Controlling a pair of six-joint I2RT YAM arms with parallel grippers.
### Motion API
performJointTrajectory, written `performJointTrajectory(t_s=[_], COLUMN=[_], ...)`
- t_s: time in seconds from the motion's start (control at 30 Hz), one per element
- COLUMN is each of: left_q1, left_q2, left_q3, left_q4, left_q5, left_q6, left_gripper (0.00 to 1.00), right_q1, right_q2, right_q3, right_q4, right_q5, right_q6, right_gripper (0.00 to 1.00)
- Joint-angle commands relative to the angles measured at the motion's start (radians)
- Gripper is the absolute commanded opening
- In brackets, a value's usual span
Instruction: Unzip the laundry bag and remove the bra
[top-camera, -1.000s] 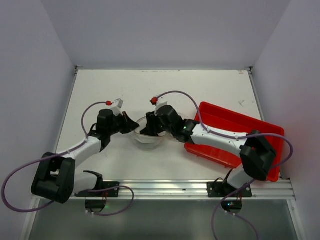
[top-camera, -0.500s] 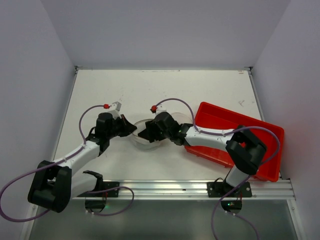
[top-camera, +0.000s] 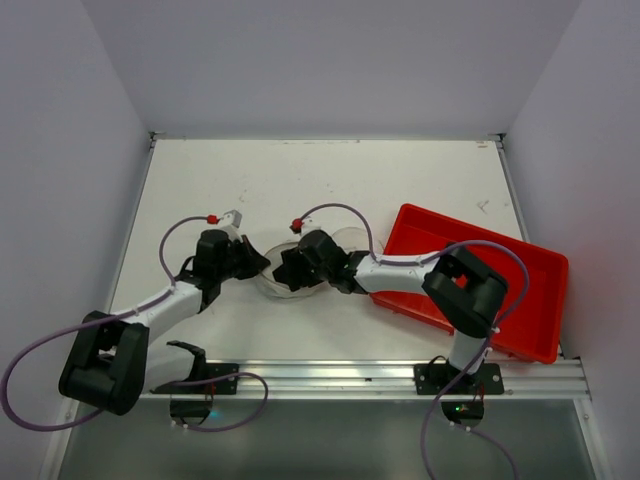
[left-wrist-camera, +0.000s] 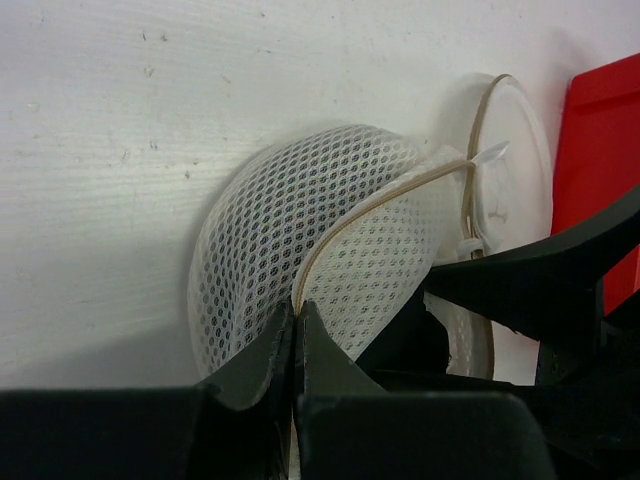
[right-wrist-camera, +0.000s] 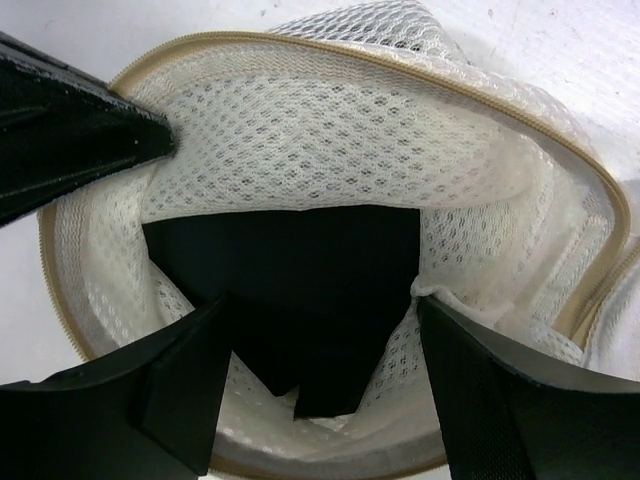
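The laundry bag (top-camera: 283, 284) is a small white mesh case with a beige zipper rim, lying open in the middle of the table. My left gripper (left-wrist-camera: 297, 308) is shut on the beige rim of the near mesh half (left-wrist-camera: 262, 228). The other half (left-wrist-camera: 512, 165) lies flat behind it. In the right wrist view the bag (right-wrist-camera: 330, 130) gapes open, with the black bra (right-wrist-camera: 290, 285) inside. My right gripper (right-wrist-camera: 320, 350) is open, its fingers (right-wrist-camera: 178, 392) reaching into the bag on either side of the bra. In the top view it (top-camera: 288, 271) covers the bag's opening.
The red tray (top-camera: 500, 260) stands at the right, under the right arm's elbow, and its corner shows in the left wrist view (left-wrist-camera: 602, 140). The left gripper's black finger (right-wrist-camera: 70, 130) pokes in at the bag's rim.
The right gripper has moved down into the open bag. The bag and the left gripper have shifted slightly left and nearer. The left gripper stays shut on the rim.
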Motion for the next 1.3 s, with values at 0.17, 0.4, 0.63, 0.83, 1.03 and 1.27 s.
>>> performJointTrajectory(t_s=[0.17, 0.4, 0.63, 0.83, 1.03, 1.27], left_q1=[-0.005, -0.004, -0.004, -0.002, -0.002, -0.002], left_q2=[0.014, 0.003, -0.043, -0.021, -0.027, -0.039], left_q3=[-0.004, 0.028, 0.072, 0.077, 0.068, 0.036], left_q4=[0.005, -0.03, -0.111, -0.119, -0.104, -0.02], left_q5=[-0.051, -0.064, -0.138, -0.16, -0.146, -0.04], left_q6=[0.001, 0.006, 0.021, 0.028, 0.02, 0.014], left_gripper=[0.0, 0.0, 0.0, 0.0, 0.0, 0.0], right_q1=[0.006, 0.006, 0.005, -0.011, -0.017, -0.015], right_q2=[0.057, -0.051, -0.227, -0.391, -0.509, -0.563], right_q3=[0.045, 0.034, -0.009, -0.075, -0.157, -0.208], right_q4=[0.003, 0.011, 0.029, 0.087, 0.213, 0.282], right_q5=[0.027, 0.018, 0.077, 0.081, 0.079, 0.088], right_q6=[-0.004, -0.045, -0.09, -0.106, -0.129, -0.151], right_gripper=[0.39, 0.0, 0.0, 0.0, 0.0, 0.0])
